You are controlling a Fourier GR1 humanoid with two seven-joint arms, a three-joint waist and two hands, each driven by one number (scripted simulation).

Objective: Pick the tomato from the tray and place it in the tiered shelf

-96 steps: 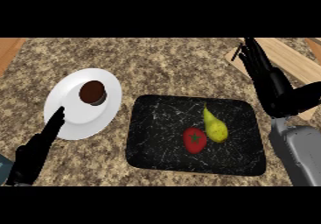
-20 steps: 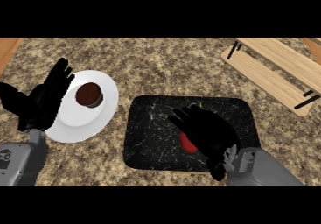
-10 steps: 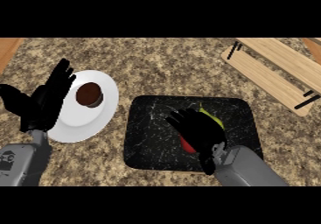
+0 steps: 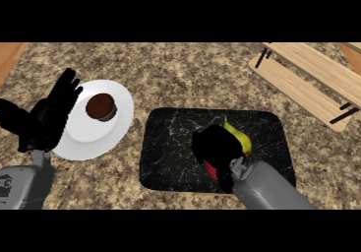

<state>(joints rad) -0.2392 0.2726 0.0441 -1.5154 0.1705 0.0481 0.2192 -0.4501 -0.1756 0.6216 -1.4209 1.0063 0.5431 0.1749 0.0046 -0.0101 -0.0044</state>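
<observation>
The red tomato (image 4: 210, 170) lies in the black tray (image 4: 168, 147), mostly hidden under my right hand (image 4: 216, 147); only a red sliver shows at the hand's lower left edge. The right hand's fingers curl down over the tomato. A yellow pear (image 4: 241, 139) lies just right of the hand in the same tray. The wooden tiered shelf (image 4: 306, 81) stands at the upper right of the counter. My left hand (image 4: 45, 118) rests open, fingers up, at the left edge beside the white plate.
A white plate (image 4: 77, 138) holding a dark brown cup (image 4: 102, 107) sits left of the tray. Speckled stone counter (image 4: 183, 74) stretches between tray and shelf.
My right hand has shifted slightly left over the tray and curled its fingers down over the tomato, uncovering the pear. The left hand has stayed put.
</observation>
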